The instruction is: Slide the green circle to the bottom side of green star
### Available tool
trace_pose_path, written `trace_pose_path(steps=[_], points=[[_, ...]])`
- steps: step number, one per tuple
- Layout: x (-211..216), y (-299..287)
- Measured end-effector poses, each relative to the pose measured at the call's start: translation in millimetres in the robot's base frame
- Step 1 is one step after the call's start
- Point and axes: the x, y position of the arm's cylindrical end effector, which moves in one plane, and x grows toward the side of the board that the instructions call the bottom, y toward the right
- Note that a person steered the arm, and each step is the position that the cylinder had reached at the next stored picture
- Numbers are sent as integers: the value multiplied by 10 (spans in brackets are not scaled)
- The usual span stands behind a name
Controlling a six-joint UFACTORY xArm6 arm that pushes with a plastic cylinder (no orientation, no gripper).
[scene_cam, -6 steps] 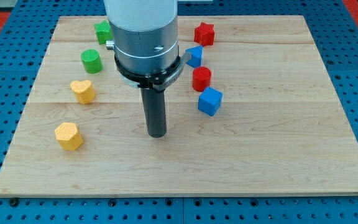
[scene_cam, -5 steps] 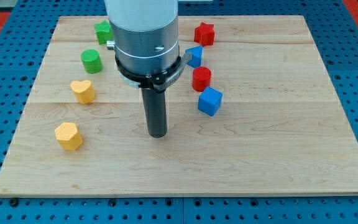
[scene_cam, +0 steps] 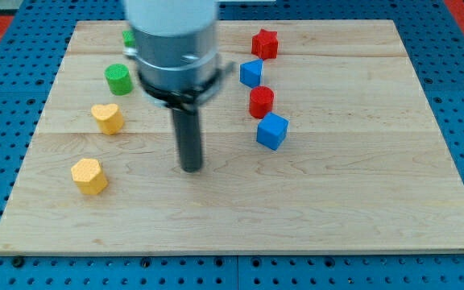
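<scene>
The green circle (scene_cam: pixel 118 78) sits on the wooden board (scene_cam: pixel 361 161) at the upper left. The green star (scene_cam: pixel 127 37) lies above it near the board's top edge, mostly hidden behind the arm's body. My tip (scene_cam: pixel 191 167) rests on the board near the middle, well to the lower right of the green circle and touching no block.
A yellow heart lies at the left below the green circle, and a yellow hexagon lower down. At the view's right of the arm are a red star (scene_cam: pixel 264 43), a blue block (scene_cam: pixel 251 73), a red cylinder (scene_cam: pixel 261 102) and a blue cube (scene_cam: pixel 271 130).
The arm and my tip have moved a little to the view's left and slightly up. No block has moved.
</scene>
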Motion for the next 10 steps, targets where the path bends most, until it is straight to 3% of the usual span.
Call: trace_pose_path(steps=[1, 4, 6, 8, 10], points=[[-483, -630], [-912, -676], [-1305, -1121], [-1816, -355], [-1806, -1774]])
